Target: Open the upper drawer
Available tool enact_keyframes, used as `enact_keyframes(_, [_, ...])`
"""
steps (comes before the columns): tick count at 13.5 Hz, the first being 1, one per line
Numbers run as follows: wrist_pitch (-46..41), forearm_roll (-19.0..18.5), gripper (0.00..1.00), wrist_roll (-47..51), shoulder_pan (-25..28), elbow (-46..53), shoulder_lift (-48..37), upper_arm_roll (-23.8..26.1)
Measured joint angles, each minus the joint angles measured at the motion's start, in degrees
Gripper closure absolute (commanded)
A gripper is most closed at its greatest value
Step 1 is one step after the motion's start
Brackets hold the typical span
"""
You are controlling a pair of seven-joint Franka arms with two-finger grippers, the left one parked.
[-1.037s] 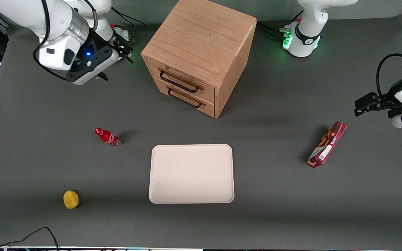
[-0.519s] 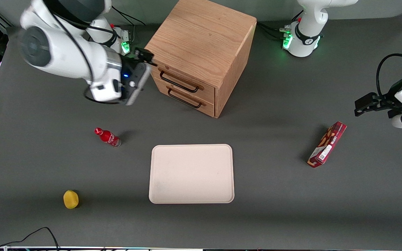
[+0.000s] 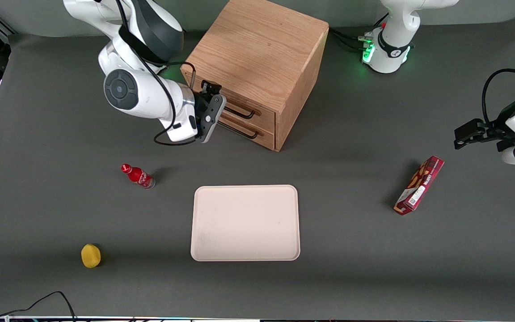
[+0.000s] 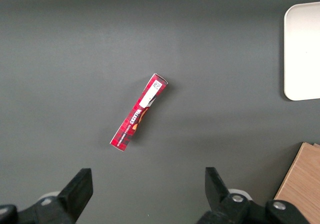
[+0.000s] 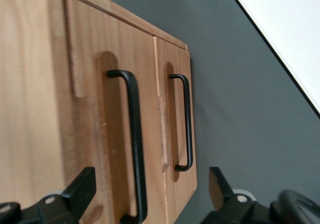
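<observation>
The cube-shaped wooden cabinet (image 3: pixel 257 44) stands at the back middle of the table. Its upper drawer (image 3: pixel 264 117) is shut, and part of its black bar handle (image 3: pixel 241 113) shows past my arm. The lower drawer (image 3: pixel 262 137) is also shut. My right gripper (image 3: pixel 215 105) hovers right in front of the drawer fronts, at the end of the handles toward the working arm. In the right wrist view the gripper (image 5: pixel 151 184) is open and empty. The upper drawer (image 5: pixel 87 84) shows in the left half of the view, and one end of its handle (image 5: pixel 135 144) lies between the two fingers, untouched. The lower drawer's handle (image 5: pixel 187 119) is beside it.
A pale tray (image 3: pixel 245 222) lies nearer the front camera than the cabinet. A red bottle (image 3: pixel 138 175) and a yellow fruit (image 3: pixel 90 256) lie toward the working arm's end. A red box (image 3: pixel 419 185) lies toward the parked arm's end and also shows in the left wrist view (image 4: pixel 138 112).
My right arm has swung in from the working arm's end of the table and turned, bringing the gripper up to the drawer fronts. Both drawers have stayed shut.
</observation>
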Motion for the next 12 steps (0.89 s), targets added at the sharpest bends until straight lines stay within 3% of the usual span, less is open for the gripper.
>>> enact_keyframes(6, [8.6, 0.0, 0.0, -0.8, 0.0, -6.1, 0.2, 1.1])
enact_keyframes(12, [11.7, -1.0, 0.0, -1.0, 0.0, -7.4, 1.5, 2.0])
